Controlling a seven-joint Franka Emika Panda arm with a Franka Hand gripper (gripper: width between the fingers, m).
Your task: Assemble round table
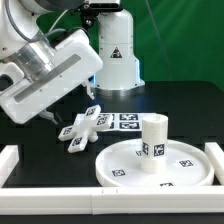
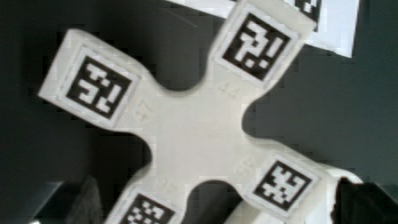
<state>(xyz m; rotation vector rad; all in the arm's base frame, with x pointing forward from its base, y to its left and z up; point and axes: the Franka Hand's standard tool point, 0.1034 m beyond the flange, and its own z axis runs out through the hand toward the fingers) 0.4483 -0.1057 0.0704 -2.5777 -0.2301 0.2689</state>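
The large rimmed round disc (image 1: 125,165) lies flat at the front of the table. The short thick cylindrical leg (image 1: 152,140) stands upright on its middle. A white cross-shaped part (image 1: 84,127) with square tags lies on the black table to the exterior view's left of the disc. It fills the wrist view (image 2: 187,110). My gripper (image 1: 60,117) hangs low over the cross's left end. In the wrist view the gripper (image 2: 210,205) is open, with a dark finger on each side of the cross's two nearest arms. A dark gap shows beside the left finger (image 2: 68,203).
The marker board (image 1: 128,121) lies flat behind the cross and the disc. A white robot base (image 1: 117,55) stands at the back. A low white rail (image 1: 110,197) runs along the front, with ends at the left (image 1: 8,160) and right (image 1: 216,155).
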